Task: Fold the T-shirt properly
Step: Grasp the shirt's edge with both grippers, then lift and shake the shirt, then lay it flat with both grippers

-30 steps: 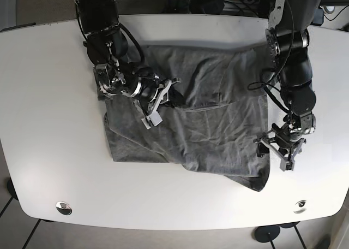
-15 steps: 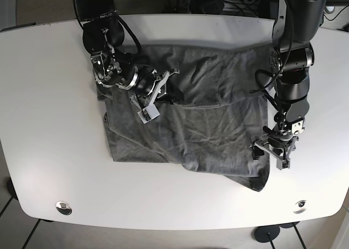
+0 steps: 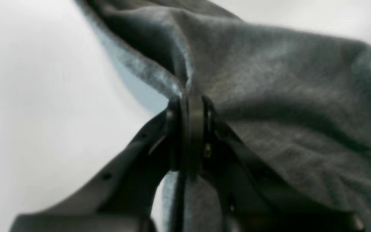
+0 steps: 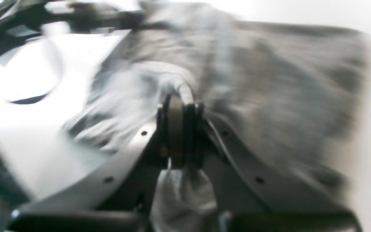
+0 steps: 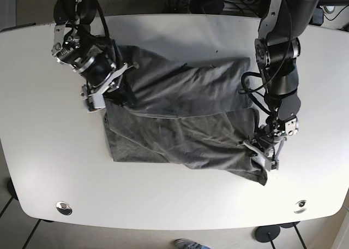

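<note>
Desk [image 5: 43, 167]: I see a white top with the grey shirt [image 5: 180, 123] spread across its middle.
Right claw [image 5: 103, 93]: at the left of my base view, clamped tight on a bunch of the shirt's upper-left edge; my right wrist view [image 4: 180, 106] shows cloth pinched between the closed jaws, though it is blurred.
Shirt: crumpled, its top part lying in a thick rumpled band stretched between my two arms.
Left claw [image 5: 267, 148]: at the right, low on the shirt's lower-right corner; my left wrist view [image 3: 188, 106] shows it closed on a raised fold of cloth.
</note>
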